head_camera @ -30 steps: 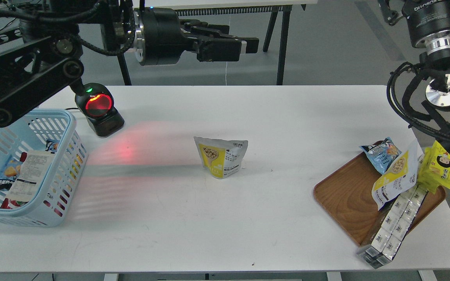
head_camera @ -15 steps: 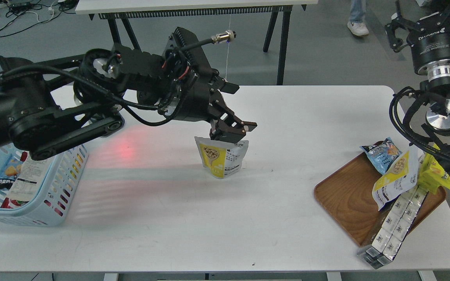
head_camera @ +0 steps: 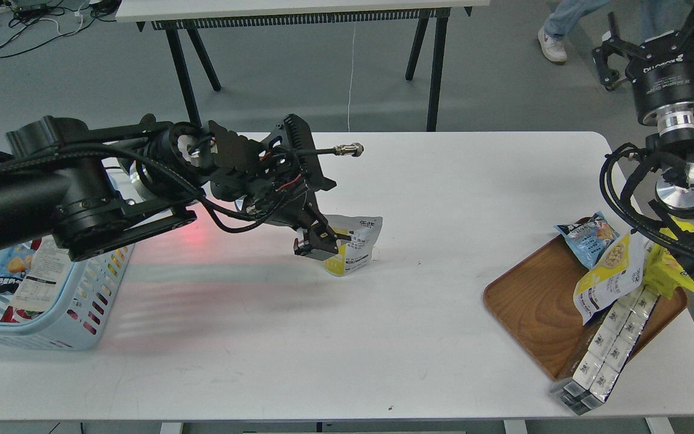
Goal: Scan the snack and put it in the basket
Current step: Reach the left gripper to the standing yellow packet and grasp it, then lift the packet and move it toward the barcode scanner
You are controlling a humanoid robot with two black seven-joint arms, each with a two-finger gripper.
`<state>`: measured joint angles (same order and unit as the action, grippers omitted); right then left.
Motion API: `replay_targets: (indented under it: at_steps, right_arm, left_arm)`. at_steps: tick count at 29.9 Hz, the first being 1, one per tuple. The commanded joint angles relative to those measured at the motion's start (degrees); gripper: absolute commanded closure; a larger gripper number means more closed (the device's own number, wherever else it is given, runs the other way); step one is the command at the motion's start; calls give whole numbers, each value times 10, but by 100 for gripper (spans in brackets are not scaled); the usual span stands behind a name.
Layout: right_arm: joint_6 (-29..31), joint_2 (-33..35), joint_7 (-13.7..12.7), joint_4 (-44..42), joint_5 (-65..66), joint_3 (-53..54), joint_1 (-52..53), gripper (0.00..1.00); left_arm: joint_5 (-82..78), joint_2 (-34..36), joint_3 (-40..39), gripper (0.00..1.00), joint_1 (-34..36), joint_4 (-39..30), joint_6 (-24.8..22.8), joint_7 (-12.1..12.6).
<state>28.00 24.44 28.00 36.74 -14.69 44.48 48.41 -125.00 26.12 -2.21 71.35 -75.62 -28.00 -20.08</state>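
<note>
Head view: left end effector [head_camera: 317, 244] down at the left side of the pouch [head_camera: 356, 246], which stands mid-worktop [head_camera: 347, 349], white and yellow, its left half hidden behind the fingers. Fingers dark and open at the foil; can't tell if they are touching it. Left arm reaches in low across the worktop from the left, cable connector sticking out to the right above the pouch. Basket [head_camera: 67, 328], light blue, at the left edge, partly under the arm, packets inside. Red glow on the worktop between basket and pouch. Right end effector [head_camera: 612, 54] up at the top right, well off the worktop, seen from the side; opening can't be told. Wooden tray [head_camera: 534, 307] at the right: blue packet [head_camera: 588, 238], a second white-yellow pouch [head_camera: 609, 274], yellow pack [head_camera: 672, 271], and a long carton [head_camera: 603, 355] hanging over the tray's near edge.
</note>
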Motion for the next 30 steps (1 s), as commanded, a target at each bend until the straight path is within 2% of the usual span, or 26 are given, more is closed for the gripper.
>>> replay_targets:
  at_steps: [1,6,13,19,26,30]
  right_arm:
    - [0,1,0,0,0,-1,-2,1]
    - [0,3,0,0,0,-1,-3,1]
    - [0,8,0,0,0,-1,-3,1]
    - [0,8,0,0,0,-1,-9,1]
    - [0,9,0,0,0,-1,-11,1]
    - [0,9,0,0,0,-1,-11,1]
  left_arm:
    - [0,-11,3,8,-13,29,0,-2]
    - [0,-30,3,22,-14,64,0,-4]
    - [0,-46,2,45,-18,66,0,-3]
    - [0,-55,2,61,-21,80,0,-2]
    - [0,-59,2,86,-20,97,0,-3]
    - [0,-58,2,93,-21,97,0,-4]
